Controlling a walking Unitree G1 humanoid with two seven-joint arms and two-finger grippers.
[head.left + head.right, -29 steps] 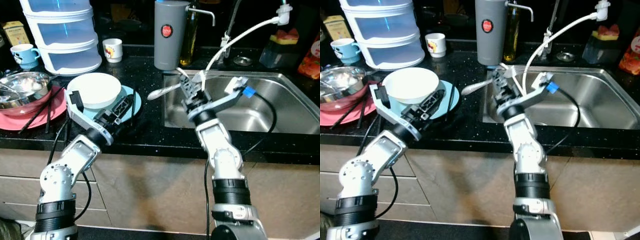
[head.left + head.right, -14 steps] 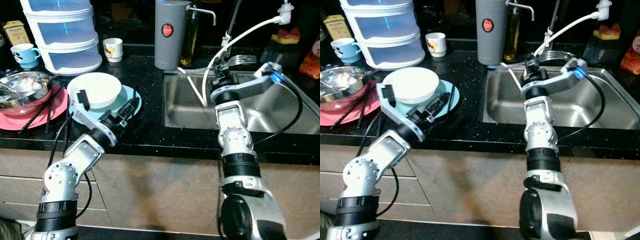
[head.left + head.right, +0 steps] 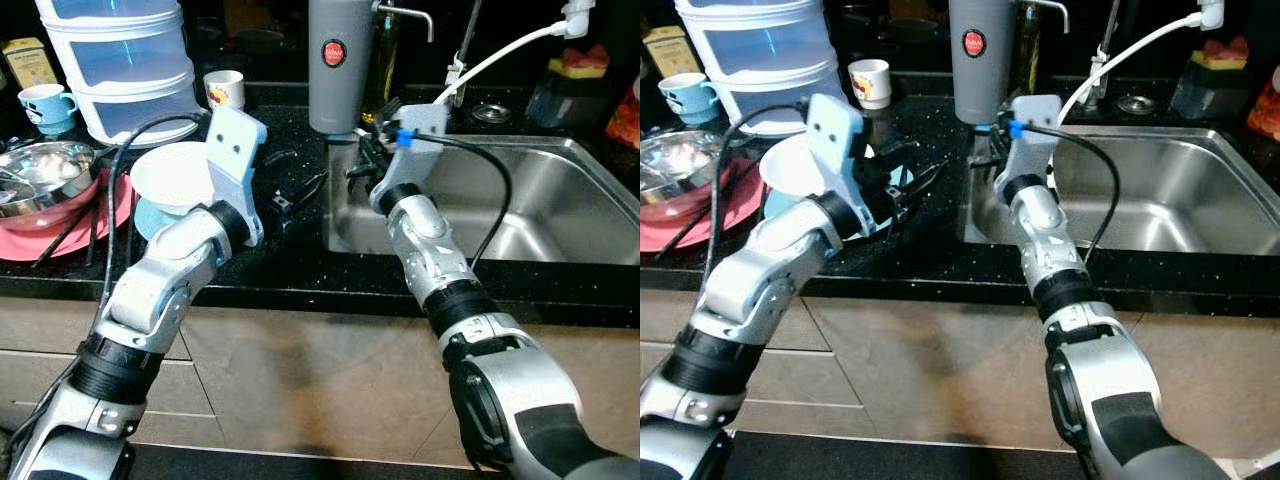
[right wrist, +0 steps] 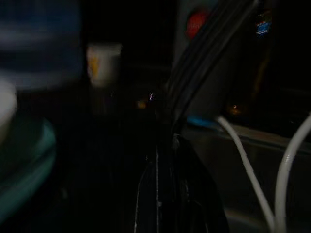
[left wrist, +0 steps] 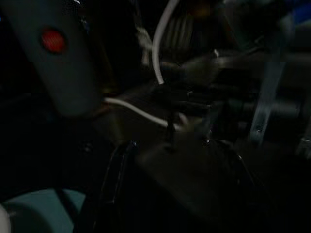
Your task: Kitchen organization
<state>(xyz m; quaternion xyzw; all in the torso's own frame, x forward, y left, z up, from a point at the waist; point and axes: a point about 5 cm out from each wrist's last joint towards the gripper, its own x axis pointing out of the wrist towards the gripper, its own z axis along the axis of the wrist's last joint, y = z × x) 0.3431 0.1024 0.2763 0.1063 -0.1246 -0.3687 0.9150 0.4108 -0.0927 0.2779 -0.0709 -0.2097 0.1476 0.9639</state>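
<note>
A white bowl [image 3: 170, 175] sits on a light-blue plate [image 3: 150, 215] on the black counter. My left gripper [image 3: 297, 180] hovers open over the counter between that plate and the sink [image 3: 560, 200], fingers pointing right. My right gripper [image 3: 362, 165] is at the sink's far-left corner, just below the grey canister [image 3: 333, 65]. In the right wrist view its fingers [image 4: 165, 194] lie close together, and a fork is held between them. The two grippers face each other, a short gap apart.
A steel bowl [image 3: 45, 165] rests on a red plate [image 3: 110, 200] with black chopsticks at the left. Behind stand a stacked plastic container [image 3: 120, 70], a blue mug [image 3: 45, 103] and a white mug [image 3: 225, 88]. A white hose [image 3: 500, 55] arcs over the sink.
My left arm lifted off the plate and swung right toward the sink. My right arm swung back left from the tap to the sink's left corner. The fork it holds is still in view.
</note>
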